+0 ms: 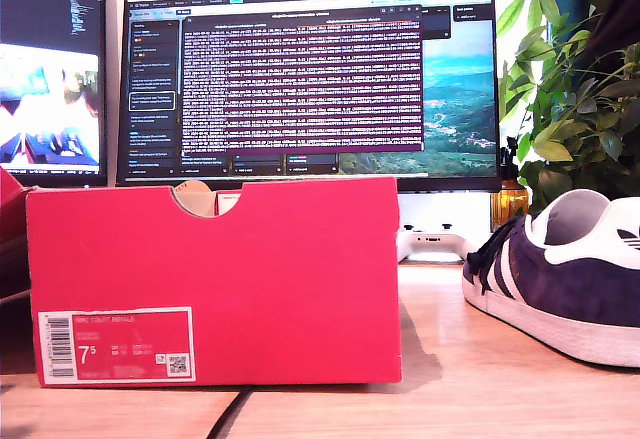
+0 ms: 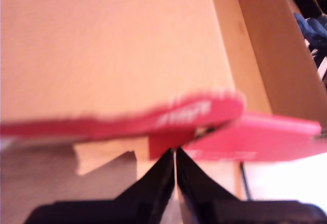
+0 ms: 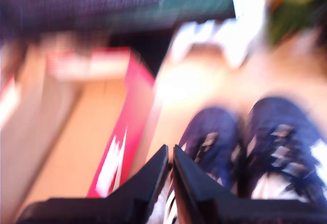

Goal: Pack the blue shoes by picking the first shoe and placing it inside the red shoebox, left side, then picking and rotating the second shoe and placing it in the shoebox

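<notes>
Evidently nothing is packed yet: the pinkish-red cardboard shoebox (image 1: 215, 279) is stood open on the pale wooden table (image 1: 450, 399), its bare tan floor (image 2: 117, 45) presented to the first wrist view so a shoe can be lowered straight in. My first gripper (image 2: 175, 155) is held above the box's near rim with jaws pressed together, nothing between them. My second gripper (image 3: 170, 155) (its view badly blurred) is likewise closed and empty, poised over the pair of navy suede shoes (image 3: 245, 142), which are set side by side just beside the box; one (image 1: 570, 274) is seen at the exterior view's right.
</notes>
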Controlling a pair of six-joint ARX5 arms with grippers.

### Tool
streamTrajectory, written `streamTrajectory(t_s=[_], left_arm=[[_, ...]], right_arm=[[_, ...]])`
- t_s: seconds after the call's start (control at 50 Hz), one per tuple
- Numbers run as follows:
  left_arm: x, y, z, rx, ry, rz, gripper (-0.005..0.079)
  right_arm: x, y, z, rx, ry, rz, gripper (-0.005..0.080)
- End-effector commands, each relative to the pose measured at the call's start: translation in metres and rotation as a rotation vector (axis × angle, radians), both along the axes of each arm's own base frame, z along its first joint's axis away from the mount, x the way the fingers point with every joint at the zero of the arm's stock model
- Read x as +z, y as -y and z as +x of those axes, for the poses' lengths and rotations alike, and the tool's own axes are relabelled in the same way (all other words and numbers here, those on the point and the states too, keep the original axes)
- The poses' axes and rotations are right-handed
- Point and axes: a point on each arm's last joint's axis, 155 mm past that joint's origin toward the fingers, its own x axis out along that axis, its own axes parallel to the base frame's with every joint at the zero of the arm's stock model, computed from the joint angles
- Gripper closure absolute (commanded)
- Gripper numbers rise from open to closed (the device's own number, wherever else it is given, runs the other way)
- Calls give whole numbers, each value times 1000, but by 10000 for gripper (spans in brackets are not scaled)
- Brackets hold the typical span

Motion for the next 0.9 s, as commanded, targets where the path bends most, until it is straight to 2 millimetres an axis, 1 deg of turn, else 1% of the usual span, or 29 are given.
streamTrajectory(t_s=[0.0, 0.08, 0.2, 0.3, 0.36, 0.5, 0.64, 0.82, 0.88], left_arm=[[0, 3, 5, 1, 6, -6, 762], [-4, 5, 11, -1, -2, -2, 762], [-12, 8, 16, -6, -24, 2, 762], [-15, 11, 19, -15, -33, 1, 762], [-16, 13, 20, -19, -34, 2, 762], [-11, 16, 27, -19, -1, -9, 762], [-1, 17, 34, -13, 47, -23, 762], [-1, 17, 34, -13, 44, -22, 762], [-1, 17, 34, -14, 44, -22, 762]], right_arm=[[-1, -6, -3, 21, -31, -12, 763], [-9, -9, -7, 28, -85, -36, 763], [-26, -8, -13, 17, -165, -76, 761], [-40, -10, -18, 19, -227, -89, 725], [-47, -13, -20, 21, -258, -87, 690], [-64, -23, -23, 50, -320, -101, 533], [-84, -31, -27, 79, -391, -123, 477], [-109, -35, -35, 100, -489, -153, 346], [-115, -35, -36, 101, -513, -160, 319]])
